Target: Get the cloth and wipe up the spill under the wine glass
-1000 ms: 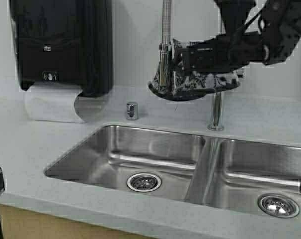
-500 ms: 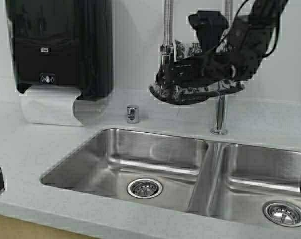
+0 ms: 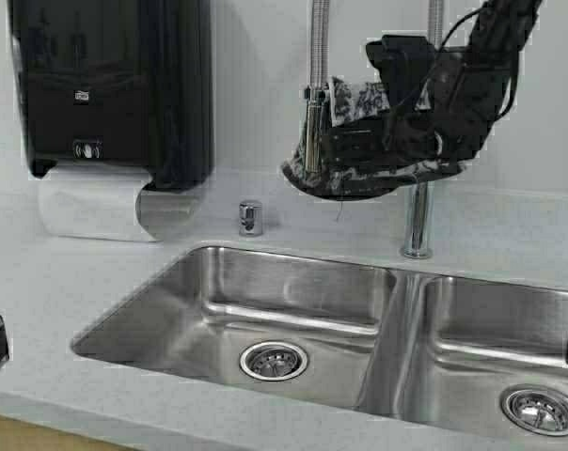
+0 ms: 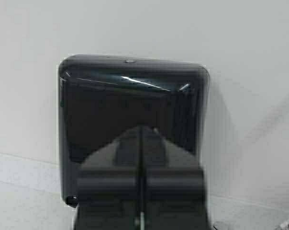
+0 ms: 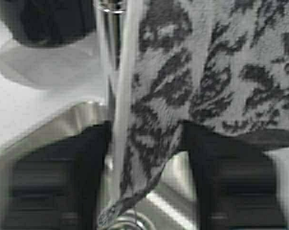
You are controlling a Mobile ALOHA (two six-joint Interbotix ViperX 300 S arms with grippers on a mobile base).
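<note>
Two grippers show: the right gripper [image 3: 336, 150] reaches in from the far right above the worktop [image 3: 58, 272], its fingers spread either side of the cloth [image 3: 359, 99], which drapes over the faucet [image 3: 314, 56] behind the sink [image 3: 293, 301]. Left gripper [image 4: 141, 191], fingers pressed together and empty, faces the black towel dispenser [image 4: 130, 110] at far left.

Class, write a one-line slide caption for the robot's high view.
Right gripper reaches into the patterned cloth draped on the faucet above a steel double sink.
</note>
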